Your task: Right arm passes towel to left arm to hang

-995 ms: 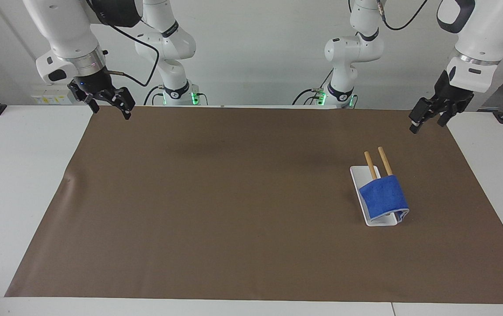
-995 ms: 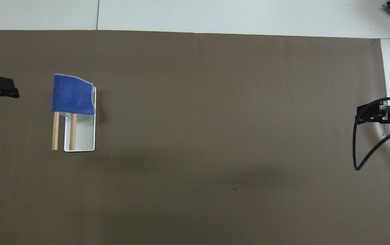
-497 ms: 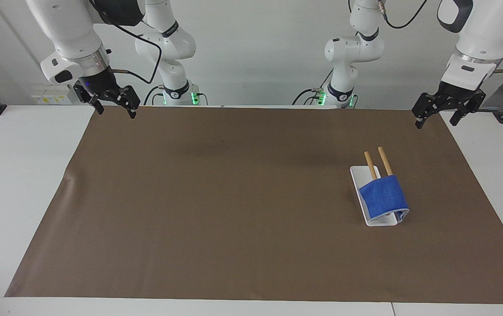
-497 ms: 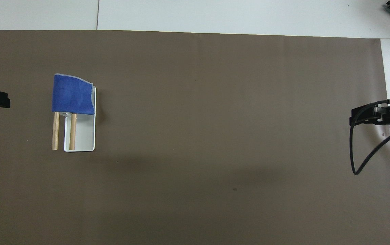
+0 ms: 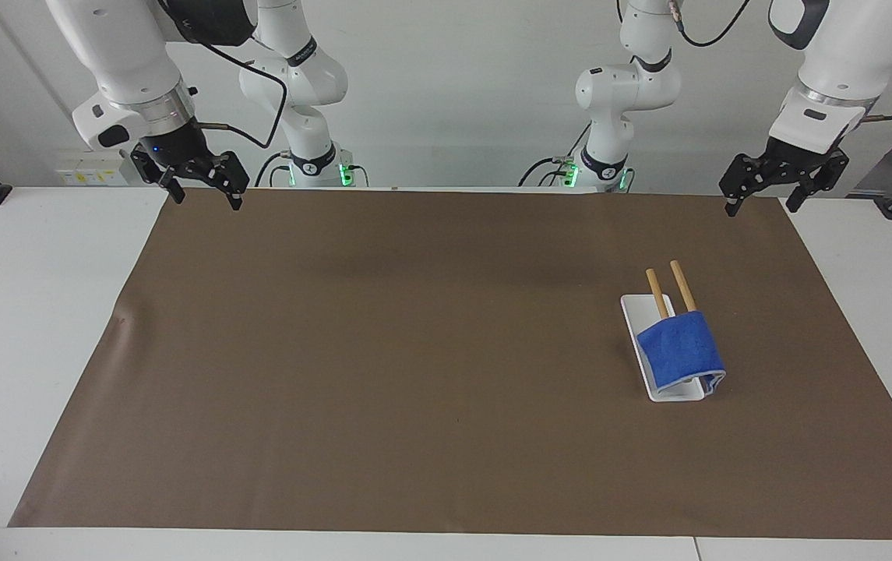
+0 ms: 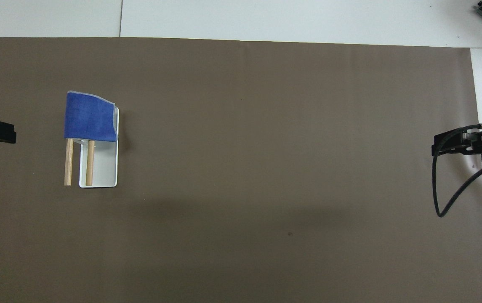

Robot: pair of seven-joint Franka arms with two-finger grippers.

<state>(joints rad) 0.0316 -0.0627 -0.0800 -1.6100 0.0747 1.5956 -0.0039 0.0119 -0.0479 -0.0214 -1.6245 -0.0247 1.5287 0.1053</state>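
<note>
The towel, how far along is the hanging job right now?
The towel already hangs draped over the two wooden rods of the white rack. Nothing is in hand: the right gripper and left gripper hover with open jaws at their ends of the table. Nothing visible looks left to do.

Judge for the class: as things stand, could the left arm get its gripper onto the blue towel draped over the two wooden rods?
Probably yes. The towel hangs on the rods toward the left arm's end of the table, the left gripper is open, and only bare brown mat lies between them.
</note>
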